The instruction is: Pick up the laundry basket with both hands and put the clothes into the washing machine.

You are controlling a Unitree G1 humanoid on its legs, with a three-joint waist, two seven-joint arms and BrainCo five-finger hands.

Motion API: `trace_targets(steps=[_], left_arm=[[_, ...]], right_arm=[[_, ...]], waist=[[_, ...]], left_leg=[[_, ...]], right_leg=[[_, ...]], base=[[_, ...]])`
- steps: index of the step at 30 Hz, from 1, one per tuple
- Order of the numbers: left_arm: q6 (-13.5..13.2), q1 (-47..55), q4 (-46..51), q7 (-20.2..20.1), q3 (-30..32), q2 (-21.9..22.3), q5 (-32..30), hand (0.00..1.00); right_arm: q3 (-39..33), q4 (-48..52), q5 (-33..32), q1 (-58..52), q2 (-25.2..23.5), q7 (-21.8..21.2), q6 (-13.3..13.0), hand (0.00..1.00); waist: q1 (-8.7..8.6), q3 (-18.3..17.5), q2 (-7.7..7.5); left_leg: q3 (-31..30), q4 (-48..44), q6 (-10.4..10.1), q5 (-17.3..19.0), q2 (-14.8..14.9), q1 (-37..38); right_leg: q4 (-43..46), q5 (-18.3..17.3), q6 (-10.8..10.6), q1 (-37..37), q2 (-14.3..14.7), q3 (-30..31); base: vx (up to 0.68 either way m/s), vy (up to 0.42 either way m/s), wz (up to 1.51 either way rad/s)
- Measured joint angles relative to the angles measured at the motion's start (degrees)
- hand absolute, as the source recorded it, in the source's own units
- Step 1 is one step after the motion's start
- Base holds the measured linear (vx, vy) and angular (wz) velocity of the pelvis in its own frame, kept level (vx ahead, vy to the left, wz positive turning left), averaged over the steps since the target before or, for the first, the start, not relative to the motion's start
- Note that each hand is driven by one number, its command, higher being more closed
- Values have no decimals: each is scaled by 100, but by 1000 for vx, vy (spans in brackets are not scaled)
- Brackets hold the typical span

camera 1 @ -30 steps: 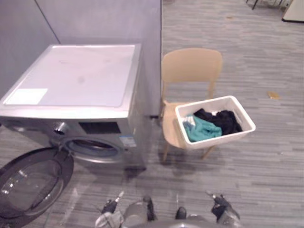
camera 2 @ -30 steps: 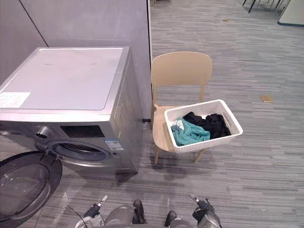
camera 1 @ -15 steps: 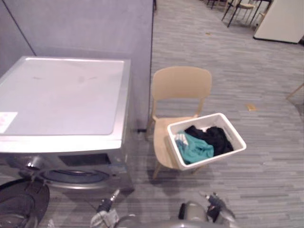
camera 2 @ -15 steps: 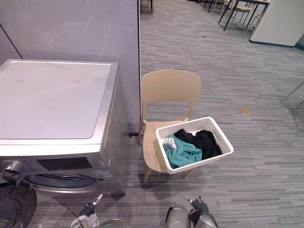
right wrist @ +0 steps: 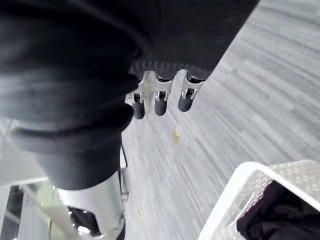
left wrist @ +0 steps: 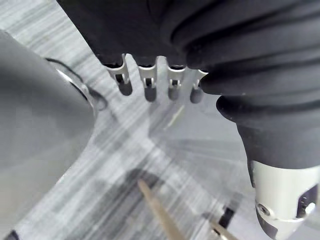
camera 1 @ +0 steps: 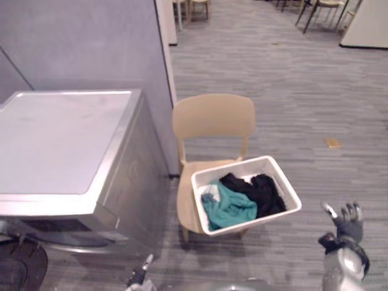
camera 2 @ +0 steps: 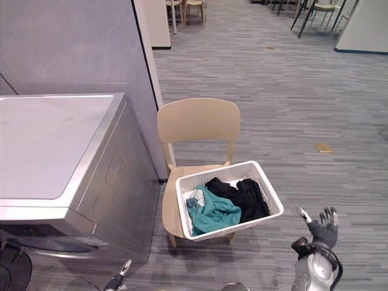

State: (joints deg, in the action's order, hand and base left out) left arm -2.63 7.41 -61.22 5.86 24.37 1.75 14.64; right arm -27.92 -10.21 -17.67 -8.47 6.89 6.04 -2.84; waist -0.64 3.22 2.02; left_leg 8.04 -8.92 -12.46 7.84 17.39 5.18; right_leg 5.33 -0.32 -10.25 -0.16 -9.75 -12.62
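Left eye view, left to right: washing machine [camera 1: 66, 145] at far left, against grey wall [camera 1: 91, 42]. Left robot hand [left wrist: 148, 82] low over floor, fingers relaxed, holding nothing. Tan chair [camera 1: 212, 121] just beside machine. White laundry basket [camera 1: 267, 219] rests on chair seat, overhanging front edge, untouched. Clothes inside basket: teal piece [camera 1: 229, 209] toward left, black piece [camera 1: 257, 191] toward right. Right robot hand [camera 1: 347, 223] right of basket, apart from it, fingers spread, released, empty.
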Motion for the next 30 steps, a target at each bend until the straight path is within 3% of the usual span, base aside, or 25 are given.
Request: trace_targets(steps=[2,4,8,11,13,20,30], left_arm=[[0,60,14,-71,-20,-31,-32,0],[-11,31,112,-101,-323,-222,-159,0],[-18,14,275,-213,-870,-489,-304,0],[-58,-183,344,-226,-1176,-542,-314,0],[-84,-323,417,-250,-1315,-544,-317,0],[-176,-645,499,-207,-1361,-679,-306,0],[-278,-863,630,-43,-1367,-761,-32,0]], right_arm=[[406,8,197,167,201,-141,-41,0],[1171,5,517,419,457,-445,-63,0],[2102,-211,813,992,687,-792,-64,0],[2780,-598,1005,1721,1314,-1000,-67,0],[3295,-800,1195,2298,1644,-1134,-68,0],[4214,-1316,1663,2926,1994,-1435,-68,0],[4474,-2236,1821,3916,2519,-1365,7,0]], waist=[[48,-39,-33],[177,-49,-177],[241,73,-350],[450,310,-276],[484,598,-207],[601,1152,-337],[627,1682,-330]], left_leg=[[3,121,-5,-13,19,-58],[-38,218,-19,-24,-48,-263],[-326,268,-34,-157,-130,-580],[-426,387,-35,-318,-199,-859],[-537,538,-54,-528,-241,-1096],[-639,674,-39,-709,-276,-1417],[-702,557,1,-734,-434,-1870]], right_leg=[[-326,223,5,10,65,-22],[-877,607,9,64,56,-144],[-1107,794,47,37,5,-413],[-1120,892,67,-208,-50,-488],[-1109,1002,98,-445,-77,-574],[-1106,1156,119,-793,-96,-619],[-1101,1314,83,-1152,-243,-647]], base=[[-61,-10,2],[-88,18,16],[-123,2,36],[-138,-7,18],[-171,-11,15],[-43,-9,3],[-1,7,2]])
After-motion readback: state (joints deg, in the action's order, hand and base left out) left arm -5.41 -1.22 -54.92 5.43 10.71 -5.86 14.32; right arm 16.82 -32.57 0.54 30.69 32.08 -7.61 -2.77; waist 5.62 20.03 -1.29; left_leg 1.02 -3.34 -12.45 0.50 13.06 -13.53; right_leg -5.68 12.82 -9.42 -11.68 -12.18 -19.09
